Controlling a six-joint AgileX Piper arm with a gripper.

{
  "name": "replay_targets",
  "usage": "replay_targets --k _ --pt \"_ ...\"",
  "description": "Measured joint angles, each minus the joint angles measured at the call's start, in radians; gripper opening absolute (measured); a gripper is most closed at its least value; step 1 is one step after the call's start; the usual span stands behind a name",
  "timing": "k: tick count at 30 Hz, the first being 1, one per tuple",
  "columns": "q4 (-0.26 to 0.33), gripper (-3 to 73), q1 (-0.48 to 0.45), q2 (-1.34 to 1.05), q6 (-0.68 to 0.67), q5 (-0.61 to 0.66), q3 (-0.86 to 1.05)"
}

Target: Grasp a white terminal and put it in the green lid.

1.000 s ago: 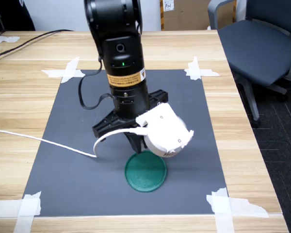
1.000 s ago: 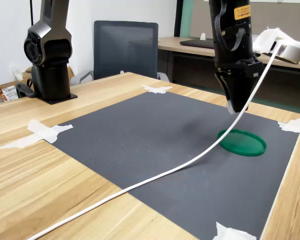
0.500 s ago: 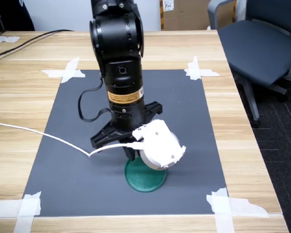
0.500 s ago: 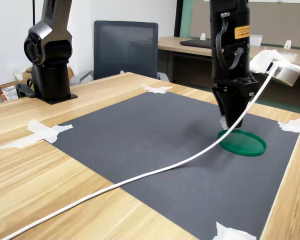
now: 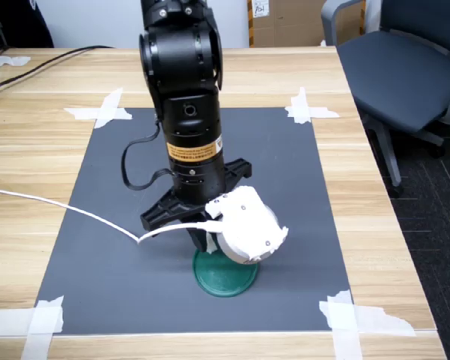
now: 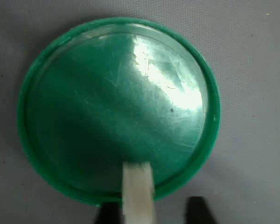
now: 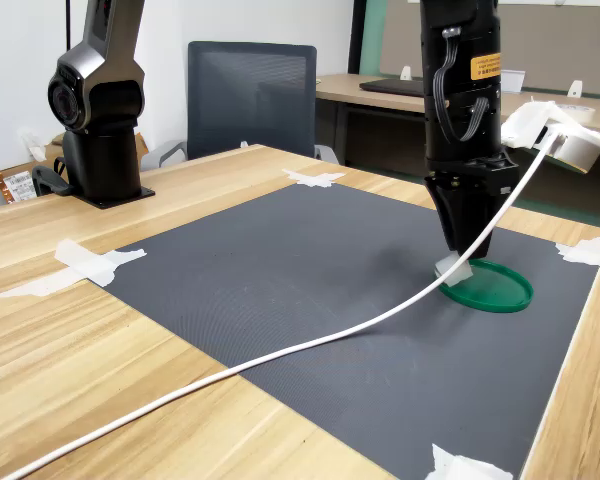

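Below and to the left of the hand in the second exterior view, a white cable (image 7: 280,352) trailed across the dark mat (image 7: 280,270) on the counter (image 7: 100,340). The hand (image 7: 458,262) hung low over the near rim of the green lid (image 7: 495,288), its fingers releasing the white terminal (image 7: 452,269). In the wrist view the white terminal (image 6: 138,189) overlapped the lid's rim, the green lid (image 6: 84,116) spreading just beyond the fingertips.
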Motion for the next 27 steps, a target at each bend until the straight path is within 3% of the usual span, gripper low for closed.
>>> replay_targets --k 3,6,16,22,27 --pt "0.012 42.2 0.000 0.000 0.000 -0.001 0.000" --pt "0.019 47.2 0.000 0.000 0.000 -0.001 0.000" --pt "0.028 48.1 0.000 -0.123 0.022 0.006 0.025" --pt "0.029 42.6 0.000 -0.322 0.056 -0.105 0.168" --pt "0.030 25.8 0.000 -0.505 0.063 -0.251 0.351"
